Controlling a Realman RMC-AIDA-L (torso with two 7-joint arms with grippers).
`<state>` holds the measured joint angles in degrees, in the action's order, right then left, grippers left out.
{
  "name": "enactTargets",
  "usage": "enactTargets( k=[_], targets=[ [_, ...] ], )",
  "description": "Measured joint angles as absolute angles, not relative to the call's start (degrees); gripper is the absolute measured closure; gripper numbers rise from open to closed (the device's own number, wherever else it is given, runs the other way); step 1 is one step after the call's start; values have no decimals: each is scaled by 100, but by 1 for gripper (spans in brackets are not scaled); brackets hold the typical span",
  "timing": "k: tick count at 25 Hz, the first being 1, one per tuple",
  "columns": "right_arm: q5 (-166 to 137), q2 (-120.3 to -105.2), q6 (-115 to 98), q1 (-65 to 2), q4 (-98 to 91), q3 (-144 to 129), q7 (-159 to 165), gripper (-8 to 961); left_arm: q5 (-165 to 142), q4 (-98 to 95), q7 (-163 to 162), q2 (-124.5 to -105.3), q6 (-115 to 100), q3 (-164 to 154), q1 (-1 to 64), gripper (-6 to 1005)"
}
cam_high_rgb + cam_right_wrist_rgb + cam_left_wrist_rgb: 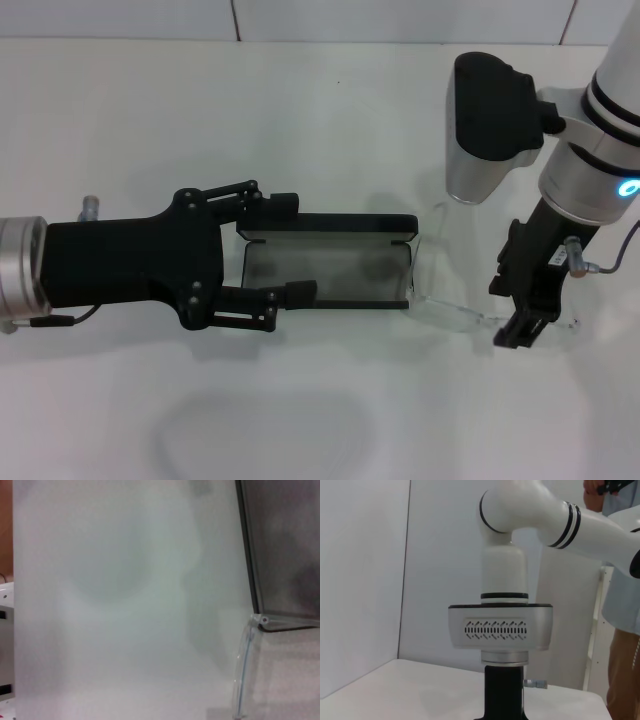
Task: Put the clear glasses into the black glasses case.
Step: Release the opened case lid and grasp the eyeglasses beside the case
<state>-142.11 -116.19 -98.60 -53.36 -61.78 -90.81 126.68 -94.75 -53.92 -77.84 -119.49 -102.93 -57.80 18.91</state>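
The white tabletop [330, 110] carried everything. Across its left half the left arm lay stretched out, and its left end effector [285, 248] had both fingers spread apart around the left end of the black glasses case [330, 265], 1 finger at the far edge and 1 at the near edge. Whether the fingers pressed on the case or only flanked it could not be told. The case lay open in the middle of the tabletop, grey lining up, lid standing along the far side, its long axis running left to right.

On the right, the right arm came down from above, and its right end effector [528, 318] sat low at the tabletop, near the right end of the case. It appeared open beside the clear glasses [455, 300], near the middle of their front, though the black fingers hid any contact.

The glasses rested just beside the open right end of the case, touching or almost touching it, which the right wrist view bore out. Their front lay roughly in line with the case's long axis, with 1 temple reaching towards the far side along the case's right end.

So the case lay to the left of the right end effector, and the glasses were already roughly lined up with the case's long axis.
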Motion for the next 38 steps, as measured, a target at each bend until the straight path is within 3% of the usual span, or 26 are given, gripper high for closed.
enactTargets(
  k=[10, 16, 38],
  targets=[
    [-14209, -11619, -9795, -5334, -6156, -9103, 12664, 425, -9473, -5391, -7754, -11953, -10291, -5784, 1887, 104],
    [-14205, -11619, -9718, -5335, -6152, -9160, 12658, 637, -9473, -5393, -7751, -11962, -10291, -5783, 1890, 105],
    [-13964, -11619, -9283, -5326, -6047, -9714, 12656, 641, -9475, -5379, -7716, -11971, -10207, -5783, 1889, 105]
  ],
)
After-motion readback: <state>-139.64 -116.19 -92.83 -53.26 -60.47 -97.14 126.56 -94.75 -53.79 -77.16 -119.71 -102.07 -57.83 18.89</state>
